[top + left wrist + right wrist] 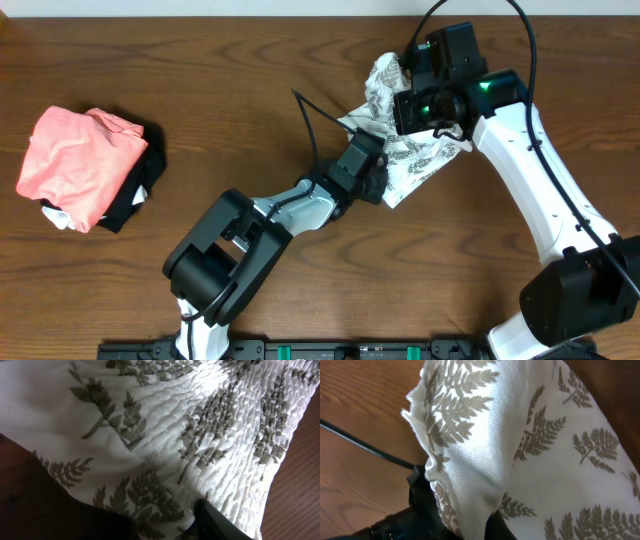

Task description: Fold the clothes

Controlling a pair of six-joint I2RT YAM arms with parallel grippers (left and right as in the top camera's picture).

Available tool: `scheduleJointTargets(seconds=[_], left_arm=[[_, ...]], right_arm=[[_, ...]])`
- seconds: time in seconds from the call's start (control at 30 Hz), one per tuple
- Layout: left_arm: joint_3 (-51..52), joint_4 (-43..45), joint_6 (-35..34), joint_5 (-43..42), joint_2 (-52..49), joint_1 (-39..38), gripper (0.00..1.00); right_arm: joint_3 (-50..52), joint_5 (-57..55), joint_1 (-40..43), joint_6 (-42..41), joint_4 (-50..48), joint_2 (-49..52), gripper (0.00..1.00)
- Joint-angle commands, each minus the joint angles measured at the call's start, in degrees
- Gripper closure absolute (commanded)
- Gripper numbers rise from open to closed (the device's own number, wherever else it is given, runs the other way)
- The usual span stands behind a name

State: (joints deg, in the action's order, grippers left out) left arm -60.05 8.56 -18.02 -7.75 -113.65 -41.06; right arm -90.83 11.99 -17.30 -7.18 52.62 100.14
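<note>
The clothes [417,157], thin white fabric printed with grey fern leaves, are bunched up at the table's back right between both grippers. My left gripper [372,162] reaches in from the lower left, its dark fingers [216,521] part open at the edge of the clothes [165,435]. My right gripper [408,108] hangs over the bundle from the right, shut on the cloth. In the right wrist view the clothes [530,445] rise out of the right gripper [475,527] and hide its fingertips. A loose corner [385,75] sticks up toward the back edge.
A salmon-pink folded garment [78,160] lies on a black folded cloth [137,193] at the far left. A thin black cable [308,125] loops from my left arm above the wooden table [230,90] just left of the bundle, also seen as the cable [365,447] in the right wrist view.
</note>
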Motion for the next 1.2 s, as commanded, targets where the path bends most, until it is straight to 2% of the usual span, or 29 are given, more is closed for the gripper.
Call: scheduleJointTargets(seconds=[0.0, 0.3, 0.67, 1.0, 1.17], left_arm=[[0.02, -2.99, -0.31, -0.81, -1.27, -0.11, 0.56], [0.02, -8.22, -0.28, -0.57, 3.74, 1.07, 0.56], [0.02, -17.40, -0.33, -0.55, 11.63, 6.43, 0.56], [0.02, -18.14, -0.31, -0.55, 11.98, 9.31, 0.57], [0.02, -18.16, -0.28, -0.55, 11.98, 9.66, 0.56]], right_arm=[[-1.25, 0.87, -0.57, -1.60, 1.11, 0.33, 0.99], [-0.85, 0.87, -0.72, -1.57, 3.15, 0.33, 0.99], [1.97, 0.90, -0.85, -1.57, 2.19, 0.33, 0.99], [3.98, 0.92, -5.07, -1.36, 1.99, 0.33, 0.99], [4.07, 0.90, -7.41, -1.36, 1.81, 0.33, 0.87]])
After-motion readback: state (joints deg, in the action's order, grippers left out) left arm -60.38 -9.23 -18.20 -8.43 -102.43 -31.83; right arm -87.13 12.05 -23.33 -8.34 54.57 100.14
